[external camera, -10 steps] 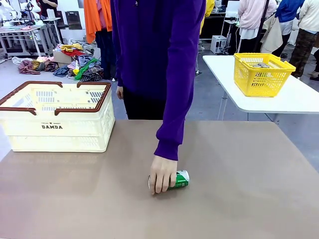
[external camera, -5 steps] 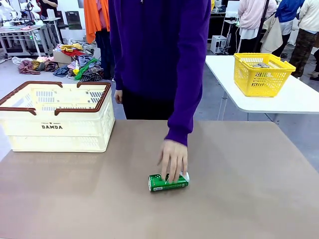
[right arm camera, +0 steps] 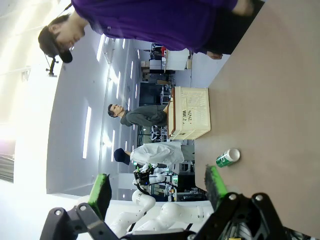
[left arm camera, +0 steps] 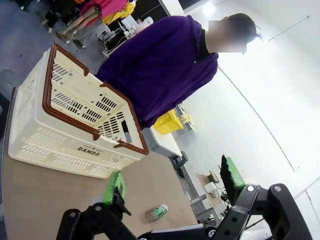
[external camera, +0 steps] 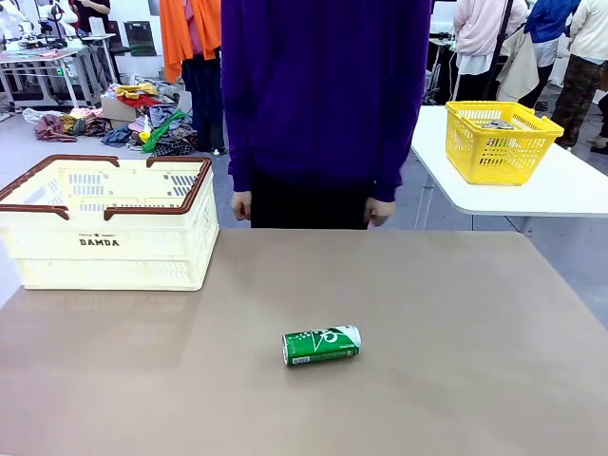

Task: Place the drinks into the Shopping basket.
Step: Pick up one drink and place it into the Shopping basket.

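Left pincer (left arm camera: 171,176), right pincer (right arm camera: 157,179) spread wide, empty.

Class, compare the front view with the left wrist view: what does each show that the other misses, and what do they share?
Front view adds the person's two hands hanging at the table's far edge and a heap of colourful clothes on the floor. Left wrist view adds the left gripper, its green-padded black fingers spread open. Both share the green aluminium can lying on its side on the brown tabletop, the cream-white slotted plastic basket with brown rim and the small yellow basket.
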Available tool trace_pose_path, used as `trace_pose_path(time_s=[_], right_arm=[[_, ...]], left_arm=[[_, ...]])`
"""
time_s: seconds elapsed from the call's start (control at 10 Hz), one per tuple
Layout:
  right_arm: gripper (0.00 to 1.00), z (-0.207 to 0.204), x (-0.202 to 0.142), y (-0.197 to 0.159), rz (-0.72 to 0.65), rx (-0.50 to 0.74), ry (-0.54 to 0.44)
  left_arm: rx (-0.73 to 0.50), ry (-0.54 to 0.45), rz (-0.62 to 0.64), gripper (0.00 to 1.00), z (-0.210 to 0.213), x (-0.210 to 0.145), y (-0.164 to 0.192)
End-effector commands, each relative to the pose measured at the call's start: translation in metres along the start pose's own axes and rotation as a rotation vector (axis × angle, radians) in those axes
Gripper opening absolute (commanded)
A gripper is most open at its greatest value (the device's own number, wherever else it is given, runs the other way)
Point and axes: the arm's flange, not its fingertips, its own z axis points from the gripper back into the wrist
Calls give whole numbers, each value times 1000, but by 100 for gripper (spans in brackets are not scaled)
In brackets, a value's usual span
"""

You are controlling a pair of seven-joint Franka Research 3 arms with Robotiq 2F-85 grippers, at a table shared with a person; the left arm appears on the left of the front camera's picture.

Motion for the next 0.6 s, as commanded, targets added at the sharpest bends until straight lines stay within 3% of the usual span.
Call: trace_pose_path(time_s=[0.0,0.1,0.2,0.3,0.5], right_arm=[[100,2,1,4,10,6,4],[100,2,1,4,10,6,4],[100,2,1,4,10,6,4],[100,2,1,4,10,6,4],[100,2,1,4,10,6,4]], left_arm=[[-16,-10,-20,100,0,3,0],[0,0,0,100,0,0,0],[-26,165,-24,100,-33,2,-17],[69,308,-141,100,-83,-6,-44],[86,661,-374,100,-193,-48,-103]])
